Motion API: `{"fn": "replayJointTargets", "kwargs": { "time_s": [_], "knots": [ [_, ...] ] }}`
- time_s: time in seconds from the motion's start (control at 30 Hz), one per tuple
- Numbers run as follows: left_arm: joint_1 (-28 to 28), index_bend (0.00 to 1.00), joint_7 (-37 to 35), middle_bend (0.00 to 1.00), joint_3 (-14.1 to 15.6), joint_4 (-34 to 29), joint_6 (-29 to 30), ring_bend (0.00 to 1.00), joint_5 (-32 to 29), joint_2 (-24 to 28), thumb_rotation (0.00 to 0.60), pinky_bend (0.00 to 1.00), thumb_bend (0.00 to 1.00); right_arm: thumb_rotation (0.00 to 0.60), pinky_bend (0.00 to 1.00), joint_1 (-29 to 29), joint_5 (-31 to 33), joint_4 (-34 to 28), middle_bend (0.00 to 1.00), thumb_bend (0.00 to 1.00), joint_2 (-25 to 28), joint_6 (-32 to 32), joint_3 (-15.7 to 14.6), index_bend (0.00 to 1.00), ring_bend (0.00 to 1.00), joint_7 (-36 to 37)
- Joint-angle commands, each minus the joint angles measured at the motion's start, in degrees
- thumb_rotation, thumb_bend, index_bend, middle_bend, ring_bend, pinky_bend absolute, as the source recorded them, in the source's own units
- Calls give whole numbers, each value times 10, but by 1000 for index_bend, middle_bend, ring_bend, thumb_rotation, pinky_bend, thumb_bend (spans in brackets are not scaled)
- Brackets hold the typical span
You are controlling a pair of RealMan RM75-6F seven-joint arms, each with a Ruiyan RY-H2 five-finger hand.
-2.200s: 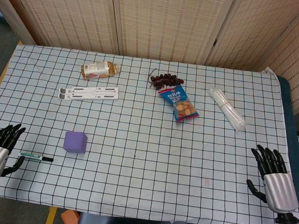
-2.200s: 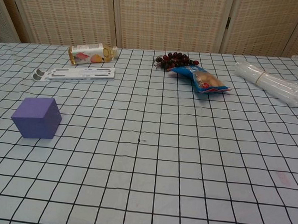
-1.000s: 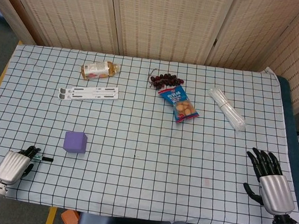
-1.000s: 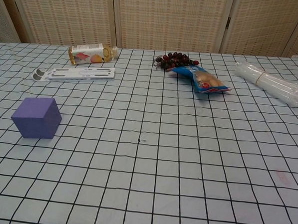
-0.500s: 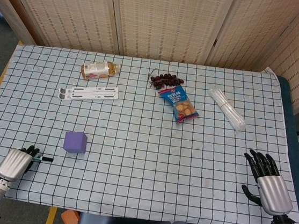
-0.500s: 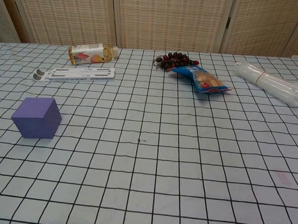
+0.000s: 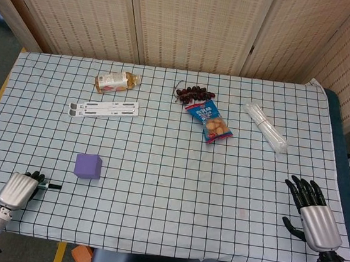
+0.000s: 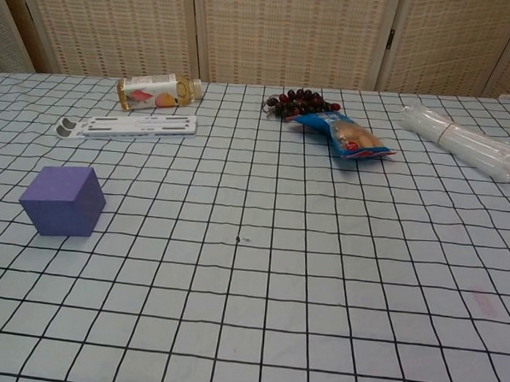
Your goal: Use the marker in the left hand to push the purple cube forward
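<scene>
Left hand [image 7: 18,188] grips the marker [image 7: 50,186] near the purple cube [image 7: 87,166]; right hand [image 7: 313,210] open; snack bag [image 7: 209,121] print unreadable.

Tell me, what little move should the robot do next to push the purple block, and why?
Probably lift the marker slightly and swing its tip behind the purple block. The left hand has its fingers curled around the marker, but the tip sits beside the block, not touching it.

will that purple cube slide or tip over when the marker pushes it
The purple cube sits flat on one broad face and looks as wide as tall, so a low push probably slides it. The checked tablecloth may drag or bunch. The marker tip is narrow, so an off-centre push could turn it.
</scene>
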Motion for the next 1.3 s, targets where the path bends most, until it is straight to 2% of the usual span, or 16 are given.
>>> {"fn": "replayJointTargets", "kwargs": {
  "time_s": [0.03,0.27,0.63,0.77,0.9,1.3],
  "knots": [
    [0,485,-2,480,0,3,-1,643,-1,-2,600,939,405,600,0,0,0,0,0,185,0,0,0,0,0,0],
    [-1,574,-20,571,0,22,2,667,-3,-10,600,942,455,600,0,1,3,-1,0,184,0,-4,0,0,0,-2],
    [0,794,-79,800,-7,76,55,748,-5,-26,600,942,558,600,0,0,3,-2,0,184,-1,-4,-1,0,0,-6],
    [-7,802,-122,808,-21,105,83,750,-12,-29,600,942,568,600,0,-1,5,-3,0,184,0,-1,0,0,0,-7],
    [-26,806,-150,814,-33,131,71,750,-23,-29,600,941,569,600,0,-4,8,-3,0,185,0,3,3,0,0,-11],
    [-67,807,-130,819,-19,134,47,750,-9,-49,600,941,570,600,0,-3,16,-2,0,185,-1,-3,6,0,0,-16]
  ]
}}
